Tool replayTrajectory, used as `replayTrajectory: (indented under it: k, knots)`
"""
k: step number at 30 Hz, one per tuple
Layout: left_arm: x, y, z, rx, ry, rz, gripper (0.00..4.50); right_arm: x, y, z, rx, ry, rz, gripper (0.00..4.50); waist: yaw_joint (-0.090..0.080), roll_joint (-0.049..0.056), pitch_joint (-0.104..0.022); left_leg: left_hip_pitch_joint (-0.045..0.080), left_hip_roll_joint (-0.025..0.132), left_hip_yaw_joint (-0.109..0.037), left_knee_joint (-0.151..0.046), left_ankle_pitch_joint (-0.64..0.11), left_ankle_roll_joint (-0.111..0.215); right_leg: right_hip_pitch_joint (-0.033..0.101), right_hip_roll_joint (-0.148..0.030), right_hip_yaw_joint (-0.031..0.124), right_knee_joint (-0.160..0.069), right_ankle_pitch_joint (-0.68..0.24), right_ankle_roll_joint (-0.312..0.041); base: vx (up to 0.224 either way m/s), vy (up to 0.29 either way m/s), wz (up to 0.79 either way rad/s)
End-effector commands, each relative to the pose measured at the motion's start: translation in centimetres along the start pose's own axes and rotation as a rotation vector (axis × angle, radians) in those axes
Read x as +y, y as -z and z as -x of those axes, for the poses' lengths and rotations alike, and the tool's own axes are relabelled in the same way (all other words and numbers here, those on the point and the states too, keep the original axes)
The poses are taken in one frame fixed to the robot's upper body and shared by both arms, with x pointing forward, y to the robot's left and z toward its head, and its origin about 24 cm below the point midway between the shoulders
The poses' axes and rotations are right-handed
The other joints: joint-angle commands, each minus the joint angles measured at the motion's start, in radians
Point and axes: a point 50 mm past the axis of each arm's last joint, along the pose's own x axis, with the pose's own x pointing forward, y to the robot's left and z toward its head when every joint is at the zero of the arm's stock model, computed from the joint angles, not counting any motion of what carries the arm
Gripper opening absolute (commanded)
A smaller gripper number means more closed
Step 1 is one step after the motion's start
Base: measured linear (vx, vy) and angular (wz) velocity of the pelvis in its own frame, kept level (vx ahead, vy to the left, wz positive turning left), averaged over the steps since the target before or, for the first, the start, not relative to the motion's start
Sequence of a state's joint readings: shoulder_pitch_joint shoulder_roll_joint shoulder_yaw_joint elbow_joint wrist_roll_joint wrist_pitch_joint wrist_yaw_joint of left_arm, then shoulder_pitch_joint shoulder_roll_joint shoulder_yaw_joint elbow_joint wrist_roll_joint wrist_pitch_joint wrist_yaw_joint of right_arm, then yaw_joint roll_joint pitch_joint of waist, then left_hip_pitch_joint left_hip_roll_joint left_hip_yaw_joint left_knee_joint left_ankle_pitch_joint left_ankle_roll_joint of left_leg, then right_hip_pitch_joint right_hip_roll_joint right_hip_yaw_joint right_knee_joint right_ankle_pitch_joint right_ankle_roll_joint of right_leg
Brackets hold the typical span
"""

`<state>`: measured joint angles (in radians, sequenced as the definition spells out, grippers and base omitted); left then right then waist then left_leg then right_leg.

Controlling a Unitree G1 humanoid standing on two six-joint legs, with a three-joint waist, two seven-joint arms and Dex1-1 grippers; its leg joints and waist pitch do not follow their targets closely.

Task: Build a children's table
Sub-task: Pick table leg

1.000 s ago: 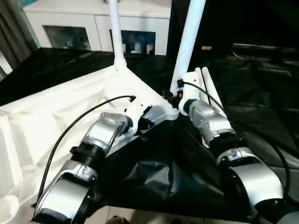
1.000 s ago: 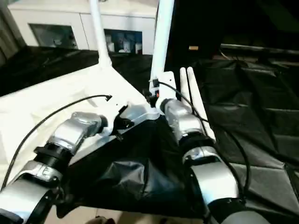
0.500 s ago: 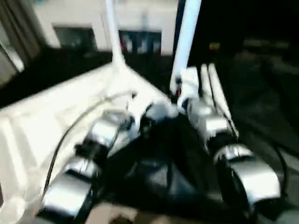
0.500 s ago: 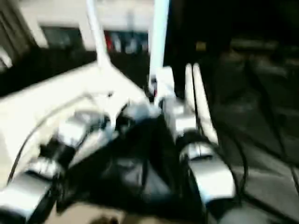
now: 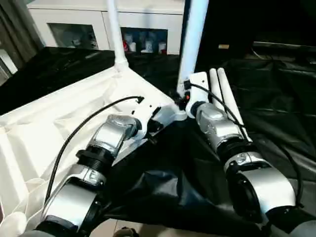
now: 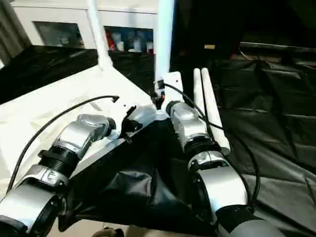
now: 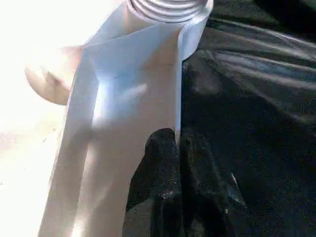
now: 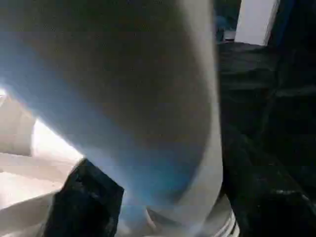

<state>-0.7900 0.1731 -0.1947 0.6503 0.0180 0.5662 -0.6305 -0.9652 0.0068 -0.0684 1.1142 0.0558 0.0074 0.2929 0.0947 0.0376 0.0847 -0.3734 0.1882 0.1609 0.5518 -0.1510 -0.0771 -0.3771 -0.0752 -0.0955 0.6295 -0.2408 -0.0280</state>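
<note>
Plainly, table top: the children's table [image 5: 44, 128] lies upside down on the black-sheeted worktop [image 5: 276, 98], smooth white plastic with a raised rim and ribbed underside facing up.
Standing legs: two round tapering white legs rise from corner sockets, the far leg [image 5: 114, 34] thin, the near leg [image 5: 193, 39] thicker and just ahead of the right arm.
Spare legs: two more white legs [image 5: 224, 98] lie side by side on the crinkled glossy sheet, beside the right forearm.
Left gripper [image 7: 178, 143]: black fingers pressed together against the rim's edge near the corner; the left wrist view shows the ridged thread of the near leg's base above the rim.
Right gripper [image 8: 148, 202]: fingers spread either side of the near leg's base; two dark fingers show, the leg blocking most else.
Behind: a white glass-door cabinet [image 5: 98, 29] holding small coloured items.
</note>
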Motion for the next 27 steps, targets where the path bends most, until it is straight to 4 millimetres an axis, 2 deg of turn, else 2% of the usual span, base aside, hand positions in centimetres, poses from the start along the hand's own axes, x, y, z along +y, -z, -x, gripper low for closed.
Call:
replayTrajectory:
  k: [1,3,4,9,11,13,14,16,17,18,19,20,22,23,26,27]
  knots:
    - [-0.3,-2.0,0.0,-0.083,-0.02,-0.042,0.0,3.5,5.2,0.2,0.213,-0.141,-0.088,3.19,-0.002,-0.009,-0.047,0.003,0.045,-0.014,-0.068,-0.267,0.043,0.034,-0.088,0.067,-0.107,-0.235,-0.171,0.0,0.0,0.0]
    - [-0.3,-2.0,0.0,-0.085,-0.017,-0.043,0.0,3.4,5.1,0.2,0.209,-0.138,-0.092,3.24,-0.004,-0.006,-0.047,0.002,0.045,-0.013,-0.067,-0.266,0.046,0.033,-0.089,0.067,-0.107,-0.235,-0.173,0.0,0.0,0.0]
    - [-0.3,-2.0,0.0,-0.087,-0.015,-0.044,0.0,3.3,5.0,0.2,0.206,-0.134,-0.093,3.45,-0.006,-0.008,-0.047,-0.001,0.044,-0.013,-0.067,-0.256,0.048,0.035,-0.087,0.066,-0.106,-0.229,-0.173,0.0,0.0,0.0]
    - [-0.5,-2.0,0.1,-0.097,0.012,-0.056,0.0,2.7,4.3,0.1,0.175,-0.116,-0.1,3.84,-0.004,-0.007,-0.05,0.001,0.045,-0.008,-0.062,-0.212,0.064,0.034,-0.086,0.066,-0.1,-0.154,-0.196,0.0,0.0,0.0]
    - [-0.6,-2.0,0.1,-0.1,0.019,-0.063,0.0,2.6,4.0,0.1,0.162,-0.122,-0.117,3.84,-0.004,-0.009,-0.052,0.002,0.046,-0.007,-0.062,-0.208,0.066,0.036,-0.086,0.066,-0.098,-0.144,-0.201,0.0,0.0,0.0]
    - [-0.7,-2.0,0.1,-0.101,0.023,-0.065,0.0,2.4,3.7,0.0,0.153,-0.118,-0.118,3.51,-0.005,-0.007,-0.051,0.002,0.047,-0.007,-0.062,-0.205,0.067,0.035,-0.086,0.066,-0.097,-0.133,-0.206,0.0,0.0,0.0]
    - [-0.6,-2.0,0.2,-0.102,0.024,-0.067,0.0,2.3,3.6,0.0,0.152,-0.121,-0.117,3.44,-0.004,-0.013,-0.055,0.003,0.047,-0.006,-0.06,-0.197,0.067,0.038,-0.088,0.066,-0.096,-0.128,-0.21,0.0,0.0,0.0]
    - [-0.6,-1.9,0.2,-0.101,0.026,-0.069,0.0,2.1,3.5,0.0,0.155,-0.129,-0.113,3.43,-0.003,-0.013,-0.058,0.002,0.047,-0.005,-0.058,-0.178,0.071,0.039,-0.088,0.065,-0.094,-0.11,-0.212,0.0,0.0,0.0]
    - [-0.5,-1.9,0.2,-0.101,0.026,-0.071,0.0,2.1,3.4,0.0,0.156,-0.132,-0.11,3.28,-0.003,-0.013,-0.057,0.002,0.047,-0.005,-0.058,-0.173,0.072,0.039,-0.087,0.065,-0.093,-0.103,-0.213,0.0,0.0,0.0]
    - [-0.5,-1.9,0.3,-0.101,0.027,-0.074,0.0,2.0,3.4,0.1,0.158,-0.135,-0.106,3.11,-0.004,-0.019,-0.061,0.002,0.046,-0.003,-0.056,-0.165,0.075,0.042,-0.087,0.065,-0.092,-0.089,-0.216,0.0,0.0,0.0]
    - [-0.4,-1.8,0.4,-0.1,0.029,-0.079,0.0,1.9,3.3,0.1,0.161,-0.138,-0.101,3.03,-0.003,-0.017,-0.061,0.001,0.046,-0.004,-0.055,-0.153,0.078,0.042,-0.088,0.064,-0.089,-0.076,-0.218,0.0,0.0,0.0]
    - [-0.4,-1.8,0.4,-0.1,0.03,-0.08,0.0,1.9,3.3,0.1,0.162,-0.139,-0.101,3.05,-0.003,-0.02,-0.065,0.001,0.046,-0.003,-0.052,-0.14,0.081,0.044,-0.087,0.064,-0.087,-0.059,-0.221,0.0,0.0,0.0]
    - [-0.3,-1.6,0.5,-0.096,0.035,-0.091,0.0,1.6,3.3,0.1,0.165,-0.138,-0.096,2.85,-0.002,-0.019,-0.066,0.001,0.046,-0.002,-0.051,-0.133,0.083,0.044,-0.088,0.064,-0.086,-0.05,-0.225,0.0,0.0,0.0]
    - [-0.2,-1.4,0.6,-0.091,0.041,-0.1,0.0,1.4,3.2,0.2,0.167,-0.137,-0.094,2.76,-0.001,-0.017,-0.073,0.0,0.046,-0.003,-0.047,-0.111,0.088,0.048,-0.088,0.063,-0.079,-0.011,-0.233,0.0,0.0,0.0]
    - [-0.3,-1.1,1.0,-0.089,0.073,-0.128,0.0,1.0,3.1,0.3,0.174,-0.152,-0.093,2.63,-0.001,-0.014,-0.078,0.002,0.046,-0.002,-0.043,-0.083,0.099,0.048,-0.085,0.063,-0.071,0.066,-0.248,0.0,0.0,0.0]
    - [-0.3,-1.1,1.0,-0.089,0.073,-0.128,0.0,1.0,3.1,0.3,0.174,-0.152,-0.093,2.57,-0.002,-0.016,-0.081,-0.001,0.046,-0.003,-0.041,-0.069,0.108,0.051,-0.085,0.061,-0.066,0.099,-0.256,0.0,0.0,0.0]
